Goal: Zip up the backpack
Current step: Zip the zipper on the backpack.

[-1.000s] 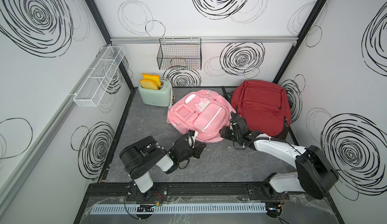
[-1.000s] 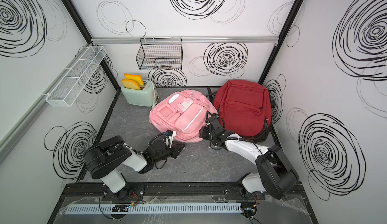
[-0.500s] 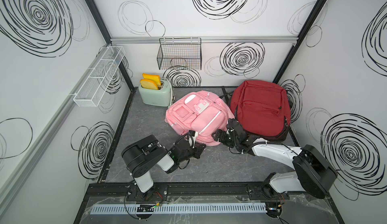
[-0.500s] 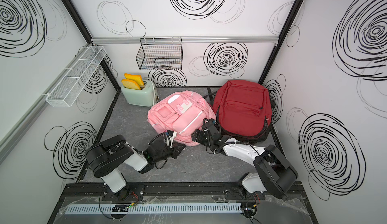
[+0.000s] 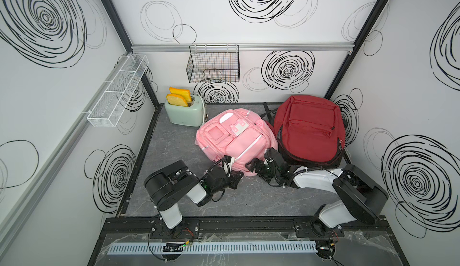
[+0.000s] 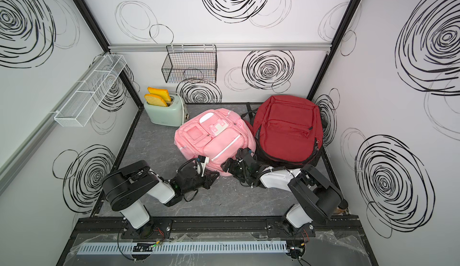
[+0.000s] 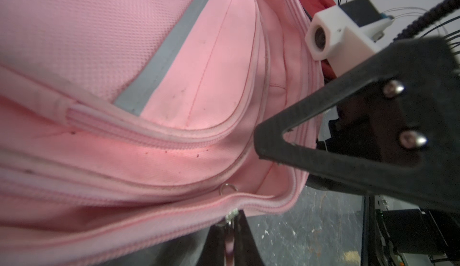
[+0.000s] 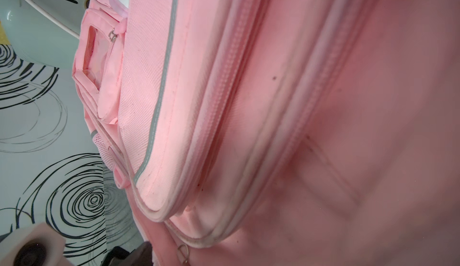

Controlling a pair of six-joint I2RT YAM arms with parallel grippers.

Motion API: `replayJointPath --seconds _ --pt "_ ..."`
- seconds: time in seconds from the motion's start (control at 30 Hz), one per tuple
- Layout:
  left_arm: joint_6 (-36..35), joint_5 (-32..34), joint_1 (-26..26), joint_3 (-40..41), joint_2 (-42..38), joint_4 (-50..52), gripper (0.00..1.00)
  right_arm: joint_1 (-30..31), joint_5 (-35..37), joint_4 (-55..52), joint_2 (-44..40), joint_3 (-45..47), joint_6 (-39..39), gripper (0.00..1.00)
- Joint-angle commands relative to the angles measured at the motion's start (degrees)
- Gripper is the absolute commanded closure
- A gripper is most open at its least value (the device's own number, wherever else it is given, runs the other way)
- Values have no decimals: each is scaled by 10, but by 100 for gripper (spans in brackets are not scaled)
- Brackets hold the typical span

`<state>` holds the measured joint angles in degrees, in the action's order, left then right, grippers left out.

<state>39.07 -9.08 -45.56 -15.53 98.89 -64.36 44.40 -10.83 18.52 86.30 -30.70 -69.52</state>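
The pink backpack [image 5: 234, 135] lies flat mid-floor, and its zipper tracks [image 7: 174, 137] curve round the near corner. My left gripper [image 7: 230, 239] is shut on the zipper pull [image 7: 231, 216] at the backpack's near edge; it also shows low in both top views [image 6: 213, 176]. My right gripper [image 5: 258, 160] stands open against the backpack's near right corner, a hand's width from the left one. One of its black fingers [image 7: 323, 140] shows in the left wrist view. Pink fabric [image 8: 249, 127] fills the right wrist view, which hides that gripper's own fingers.
A red backpack [image 5: 308, 130] lies touching the pink one on its right. A mint toaster [image 5: 185, 114] with toast stands at the back left. A black wire basket [image 5: 214, 68] and a white mesh shelf [image 5: 117, 93] hang on the walls.
My right gripper has slid left along the pink backpack's near edge and opened wider. The backpack has shifted slightly left. The left gripper has kept its hold.
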Motion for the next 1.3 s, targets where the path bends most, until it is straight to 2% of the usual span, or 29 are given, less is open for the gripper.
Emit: replayJointPath --seconds 0.0,0.07,0.3,0.37,0.87,1.27 --pt "-2 -23 -4 -1 -14 -51 100 16 -43 93 17 12 -53 16" --pt "-2 -23 -4 0 -15 -51 100 16 -44 98 19 13 -53 25" --pt "-2 -23 -5 -2 -16 -50 100 17 -25 60 -5 -8 4 87" --pt "-2 -22 -4 -1 -16 -50 100 17 -17 42 -15 -16 21 100" --pt "-1 -7 -4 3 -23 -42 100 20 88 -241 -76 -194 287 100" --pt "4 7 2 2 -21 -30 100 7 137 -366 -74 -255 402 100"
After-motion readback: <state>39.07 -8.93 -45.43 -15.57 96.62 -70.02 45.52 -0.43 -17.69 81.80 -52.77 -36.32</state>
